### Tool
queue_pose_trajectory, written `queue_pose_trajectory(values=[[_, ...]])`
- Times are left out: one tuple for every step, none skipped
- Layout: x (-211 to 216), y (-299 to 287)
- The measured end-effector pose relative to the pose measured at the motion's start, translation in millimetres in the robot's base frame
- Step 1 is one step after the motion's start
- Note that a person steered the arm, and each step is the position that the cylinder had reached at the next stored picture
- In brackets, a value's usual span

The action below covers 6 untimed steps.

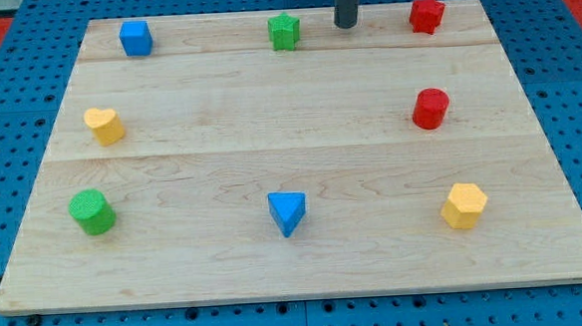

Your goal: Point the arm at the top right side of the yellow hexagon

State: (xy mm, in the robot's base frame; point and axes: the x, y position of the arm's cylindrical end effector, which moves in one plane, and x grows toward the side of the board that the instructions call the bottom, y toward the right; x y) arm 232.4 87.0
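Observation:
The yellow hexagon (464,206) lies on the wooden board (291,153) near the view's bottom right. My tip (347,25) is at the view's top, right of centre, between the green star (284,31) and the red star (426,15). It touches no block. It is far above the yellow hexagon and to its left.
A blue cube (136,37) sits at the top left. A yellow heart (103,125) is at the left, a green cylinder (92,211) at the bottom left. A blue triangle (288,212) is at the bottom centre, a red cylinder (431,108) at the right.

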Motion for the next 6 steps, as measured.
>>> queue_pose_trajectory(values=[[57.0, -16.3], [125.0, -99.4], [201.8, -80.1], [218.7, 15.5], [226.7, 96.3], [275.2, 150.7]])
